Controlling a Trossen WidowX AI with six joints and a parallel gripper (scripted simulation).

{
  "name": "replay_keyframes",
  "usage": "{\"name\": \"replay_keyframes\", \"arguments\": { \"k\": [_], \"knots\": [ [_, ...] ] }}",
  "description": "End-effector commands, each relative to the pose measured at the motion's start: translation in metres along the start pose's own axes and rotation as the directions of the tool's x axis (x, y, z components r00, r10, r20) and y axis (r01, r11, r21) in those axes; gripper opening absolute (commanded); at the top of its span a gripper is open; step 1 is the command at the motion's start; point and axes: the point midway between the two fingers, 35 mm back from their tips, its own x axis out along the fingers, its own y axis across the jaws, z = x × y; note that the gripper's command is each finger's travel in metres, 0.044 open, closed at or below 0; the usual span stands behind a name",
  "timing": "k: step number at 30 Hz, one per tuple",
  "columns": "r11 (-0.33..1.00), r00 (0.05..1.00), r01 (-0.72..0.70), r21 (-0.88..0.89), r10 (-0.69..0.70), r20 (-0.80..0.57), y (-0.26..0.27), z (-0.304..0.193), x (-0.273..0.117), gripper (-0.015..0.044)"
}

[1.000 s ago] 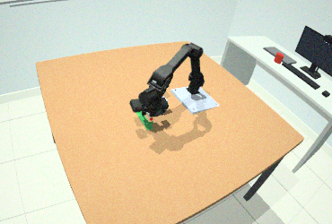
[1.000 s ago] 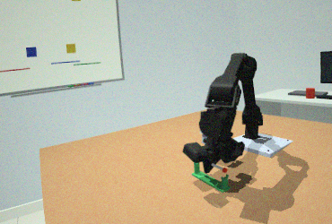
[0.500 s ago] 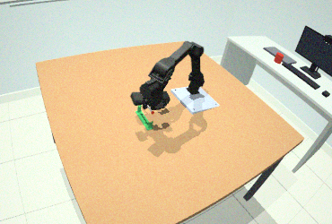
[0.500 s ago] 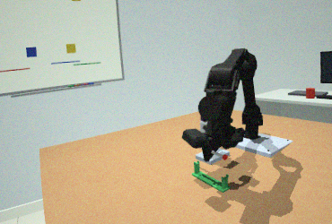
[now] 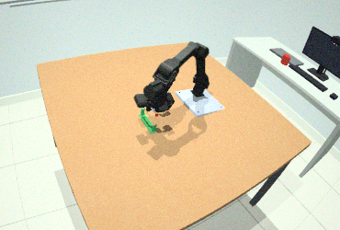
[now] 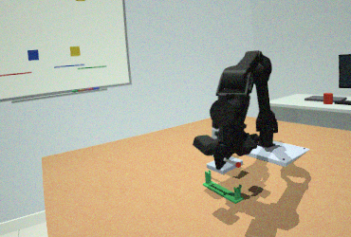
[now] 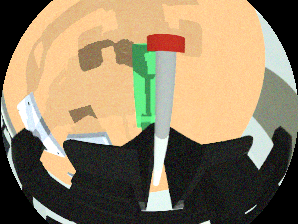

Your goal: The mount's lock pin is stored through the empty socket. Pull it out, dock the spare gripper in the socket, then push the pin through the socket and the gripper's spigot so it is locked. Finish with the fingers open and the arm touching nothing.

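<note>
Red-headed grey pin (image 5: 156, 115) (image 6: 238, 165) (image 7: 165, 85), pale-tipped, pinched by the gripper's (image 5: 152, 109) (image 6: 220, 166) (image 7: 161, 132) fingers above the wooden desk (image 5: 101, 126) (image 6: 119, 182) (image 7: 220, 90). Green cradle (image 5: 148, 122) (image 6: 222, 191) (image 7: 141, 100) nearby; black arm (image 5: 166, 71) (image 6: 232, 82) partly hides a pale plate (image 6: 214, 167) (image 7: 90, 138).

A wooden table (image 5: 115, 172) (image 6: 119, 187) (image 7: 225, 95) carries a green rack (image 5: 147, 122) (image 6: 221, 191) (image 7: 140, 95). From the rack, a large white plate (image 5: 211, 108) (image 6: 290, 154) (image 7: 35, 122) lies toward two o'clock in the top view; a small pale plate (image 6: 217, 168) (image 7: 90, 136) sits toward twelve in the exterior view.

Top view: we log the base plate (image 5: 212, 108) (image 6: 293, 154) (image 7: 36, 122) near the bench's (image 5: 92, 149) (image 6: 109, 177) right edge, the stand (image 5: 147, 122) (image 6: 222, 191) (image 7: 140, 102) between it and the left edge. Beyond the right edge, we note a desk (image 5: 250, 48) (image 6: 291, 100).
</note>
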Motion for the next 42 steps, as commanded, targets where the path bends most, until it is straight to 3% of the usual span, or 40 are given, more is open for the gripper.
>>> {"name": "replay_keyframes", "arguments": {
  "k": [1, 42],
  "knots": [
    [1.000, 1.000, 0.000, 0.004, 0.000, 0.001, 0.004, 0.000, -0.003, 0.0000],
    [0.999, 1.000, -0.009, -0.041, 0.009, 0.016, 0.113, -0.007, -0.035, 0.0000]
  ]
}}
